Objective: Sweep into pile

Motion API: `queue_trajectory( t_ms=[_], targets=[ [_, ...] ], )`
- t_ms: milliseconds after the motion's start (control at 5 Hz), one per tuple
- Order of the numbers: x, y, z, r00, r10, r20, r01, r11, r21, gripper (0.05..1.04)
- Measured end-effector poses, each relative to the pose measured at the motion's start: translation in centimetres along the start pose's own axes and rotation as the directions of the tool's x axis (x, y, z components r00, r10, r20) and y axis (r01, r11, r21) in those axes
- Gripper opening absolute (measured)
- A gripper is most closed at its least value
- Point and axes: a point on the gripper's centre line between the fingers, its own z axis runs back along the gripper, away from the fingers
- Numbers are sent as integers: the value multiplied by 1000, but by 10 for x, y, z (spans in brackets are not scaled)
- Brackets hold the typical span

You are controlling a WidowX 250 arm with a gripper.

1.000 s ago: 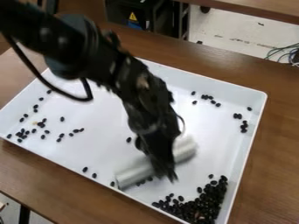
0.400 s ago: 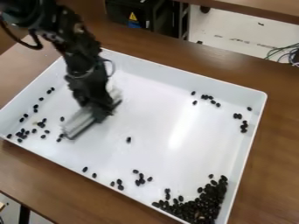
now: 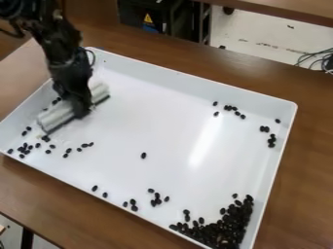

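At the tray's upper left the gripper (image 3: 79,111) hangs low, shut on a pale grey roller-like sweeper (image 3: 57,115) that lies slantwise near the left wall. Black beans (image 3: 228,226) form a dense pile in the corner at the lower right. Scattered beans (image 3: 26,148) lie along the left side, some close to the sweeper's lower end. Small groups (image 3: 156,198) are near the front wall, and others (image 3: 232,109) near the right and far walls. A single bean (image 3: 143,155) is mid-tray.
The white tray (image 3: 195,82) has raised walls all round and stands on a brown wooden table (image 3: 309,160). Behind the table are a black case (image 3: 153,17) and some cables (image 3: 315,58) at the right.
The gripper and sweeper have moved from the lower middle of the tray to its upper left. Beans near the front wall, earlier covered by the sweeper, are uncovered.
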Motion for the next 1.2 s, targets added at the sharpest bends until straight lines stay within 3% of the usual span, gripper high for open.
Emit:
queue_trajectory(
  t_ms=[200, 400, 600, 800, 1000, 1200],
  targets=[
    [-10, 9, -3, 1000, 24, 5, -24, 1000, 1, 363],
    [-20, -1, -5, 998, 63, 27, -63, 998, -30, 363],
    [-47, -25, -2, 995, 83, 63, -78, 993, -84, 363],
    [-61, -39, -1, 993, 96, 69, -91, 993, -79, 363],
    [-60, -65, -4, 991, 99, 94, -91, 992, -84, 363],
    [-36, -94, -2, 978, 119, 172, -99, 988, -122, 362]
  ],
)
